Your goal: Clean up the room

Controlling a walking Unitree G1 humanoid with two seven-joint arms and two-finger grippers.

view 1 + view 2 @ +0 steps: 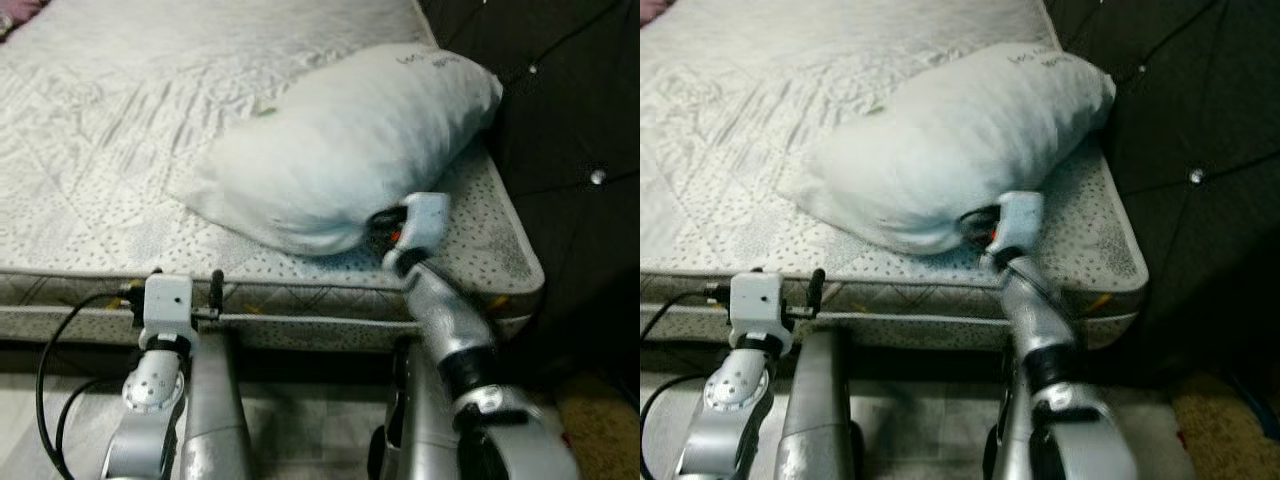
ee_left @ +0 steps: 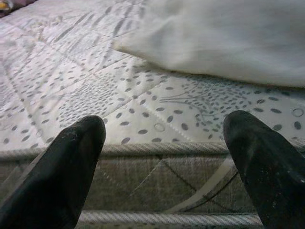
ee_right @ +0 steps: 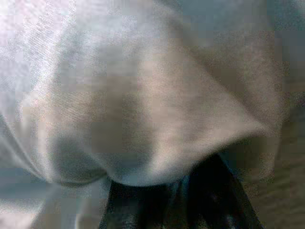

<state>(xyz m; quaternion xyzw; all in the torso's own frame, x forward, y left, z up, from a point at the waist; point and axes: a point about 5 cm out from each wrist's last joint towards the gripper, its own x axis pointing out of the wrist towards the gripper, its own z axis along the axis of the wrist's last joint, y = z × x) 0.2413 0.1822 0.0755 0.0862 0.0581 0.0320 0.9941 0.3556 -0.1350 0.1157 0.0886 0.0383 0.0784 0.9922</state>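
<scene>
1. Pillow (image 1: 345, 145): white, plump, lay diagonally on mattress (image 1: 110, 130), centre to upper right of head views; one corner toward upper right near dark headboard (image 1: 570, 110), lower bulge toward front edge of bed.
2. Mattress: bare, quilted, w/ grey speckle print; piped side border ran across lower third of head views.
3. Right gripper (image 1: 378, 228): at centre-right of head views, pushed against lower bulge of pillow, on mattress top near front right corner. Black fingers mostly buried in fabric; in right wrist view pillow cloth draped over dark fingers (image 3: 190, 200). Jaw opening & any grip on pillow: cannot tell.
4. Right arm (image 1: 450, 330): silver, rose from lower right of frame up to bed edge.
5. Left gripper (image 2: 164, 143): lower left of head views, in front of mattress side, level w/ border. Jaws spread wide, holding nothing; mattress edge seen between the two fingers (image 2: 71, 157) in left wrist view, pillow beyond, well apart.
6. Black cable (image 1: 55, 350): looped at lower left beside left arm.
7. Floor (image 1: 320, 430): pale, bottom of frame below bed.
</scene>
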